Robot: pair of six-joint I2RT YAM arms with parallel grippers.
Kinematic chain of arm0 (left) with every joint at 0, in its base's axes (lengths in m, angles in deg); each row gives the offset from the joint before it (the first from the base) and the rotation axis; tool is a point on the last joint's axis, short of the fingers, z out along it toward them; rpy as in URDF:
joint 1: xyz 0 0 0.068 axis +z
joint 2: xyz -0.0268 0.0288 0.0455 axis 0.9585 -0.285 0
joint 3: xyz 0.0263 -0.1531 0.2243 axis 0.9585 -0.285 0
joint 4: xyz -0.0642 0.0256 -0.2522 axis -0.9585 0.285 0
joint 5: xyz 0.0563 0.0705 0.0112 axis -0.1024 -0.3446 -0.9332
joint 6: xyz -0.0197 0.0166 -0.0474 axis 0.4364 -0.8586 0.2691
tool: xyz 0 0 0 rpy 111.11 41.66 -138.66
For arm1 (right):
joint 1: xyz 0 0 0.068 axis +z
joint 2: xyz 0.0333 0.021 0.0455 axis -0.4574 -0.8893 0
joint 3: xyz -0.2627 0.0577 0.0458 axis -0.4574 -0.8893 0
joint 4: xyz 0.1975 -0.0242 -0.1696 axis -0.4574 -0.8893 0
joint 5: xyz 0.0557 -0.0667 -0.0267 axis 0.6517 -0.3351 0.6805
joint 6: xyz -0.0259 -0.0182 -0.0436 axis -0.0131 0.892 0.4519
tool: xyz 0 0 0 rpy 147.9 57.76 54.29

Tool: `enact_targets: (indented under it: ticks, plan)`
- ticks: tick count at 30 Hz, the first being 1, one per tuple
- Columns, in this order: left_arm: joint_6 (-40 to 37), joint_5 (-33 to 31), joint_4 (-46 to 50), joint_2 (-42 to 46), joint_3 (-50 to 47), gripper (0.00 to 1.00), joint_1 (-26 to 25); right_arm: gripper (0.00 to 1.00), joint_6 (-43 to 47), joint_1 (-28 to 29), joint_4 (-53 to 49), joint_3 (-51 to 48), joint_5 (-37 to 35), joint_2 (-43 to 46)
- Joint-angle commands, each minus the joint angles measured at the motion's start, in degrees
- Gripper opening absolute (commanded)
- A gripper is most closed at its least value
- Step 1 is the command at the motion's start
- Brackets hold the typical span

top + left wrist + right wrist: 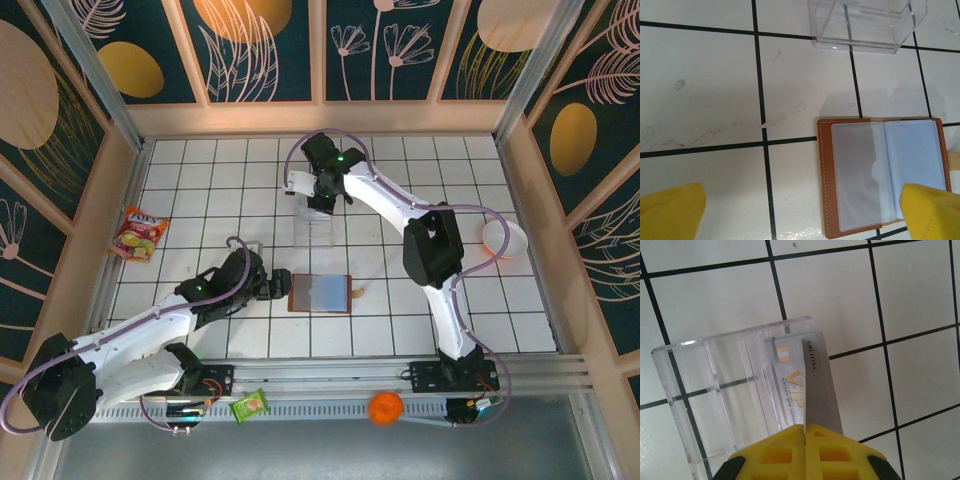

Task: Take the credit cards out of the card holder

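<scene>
Right end effector [804, 432] pinches credit cards [816, 385] at tray [695, 385] edge; left end effector [800, 212] spread.

- Seen from my console: bare tiles lie open between the card holder [320, 294] and the clear tray [313, 228].
- My left gripper [278, 285], fingers spread, crowds the card holder's left edge.
- My right gripper [322, 200], clamped on the credit cards [817, 390], bars the tray from above.
</scene>
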Motion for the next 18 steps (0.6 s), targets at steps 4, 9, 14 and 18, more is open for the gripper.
enact_targets:
  ticks: [4, 9, 14, 18]
  plan:
    - [0.7, -0.7, 1.4, 0.0, 0.8, 0.99, 0.7, 0.0, 1.4, -0.1, -1.4, 1.0, 0.8, -1.6]
    - [1.0, -0.5, 1.1, 0.7, 0.3, 0.99, 0.8, 0.12, 0.3, 0.2, 1.6, 0.2, -0.7, -1.1]
    - [1.3, -0.6, 0.9, 1.6, 0.1, 0.99, 0.8, 0.34, -5.3, -0.6, 10.8, 0.6, 1.9, 1.8]
    - [1.8, -1.5, 0.8, 2.8, 0.2, 0.99, 0.8, 0.38, -11.5, -1.0, 21.0, -4.0, 4.1, 7.4]
